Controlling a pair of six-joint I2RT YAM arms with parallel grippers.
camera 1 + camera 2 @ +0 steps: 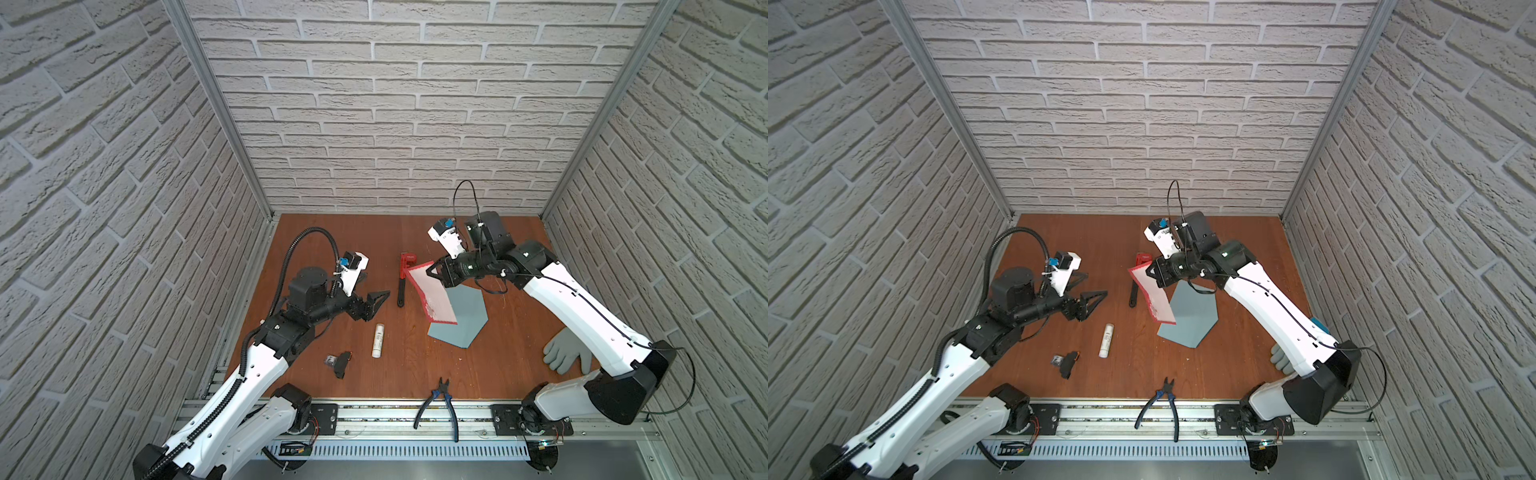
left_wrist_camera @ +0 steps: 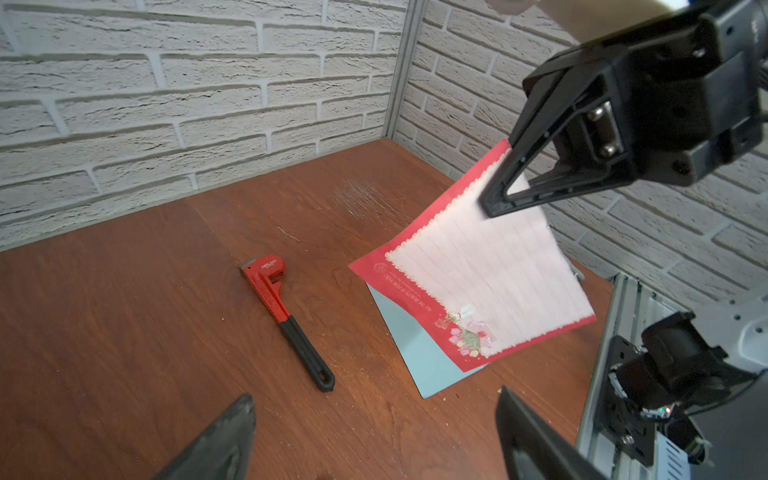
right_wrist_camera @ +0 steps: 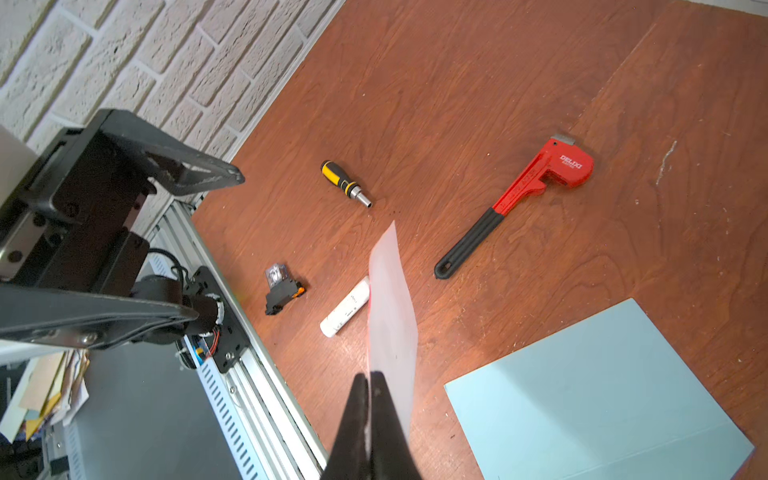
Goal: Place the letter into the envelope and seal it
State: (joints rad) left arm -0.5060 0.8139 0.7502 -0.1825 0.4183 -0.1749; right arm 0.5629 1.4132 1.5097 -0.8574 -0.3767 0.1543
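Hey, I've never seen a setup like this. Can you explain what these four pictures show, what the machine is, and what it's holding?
This is a robot with two white arms, each ending in a two-finger gripper. Two pictures look down from overhead and nearly match; two come from cameras on the wrists. The right gripper pinches the letter, a red-bordered sheet, hanging over the blue envelope on the brown table. The left gripper is open and empty. Also lying there: a red wrench, glue stick, pliers, grey glove, small black part and screwdriver.
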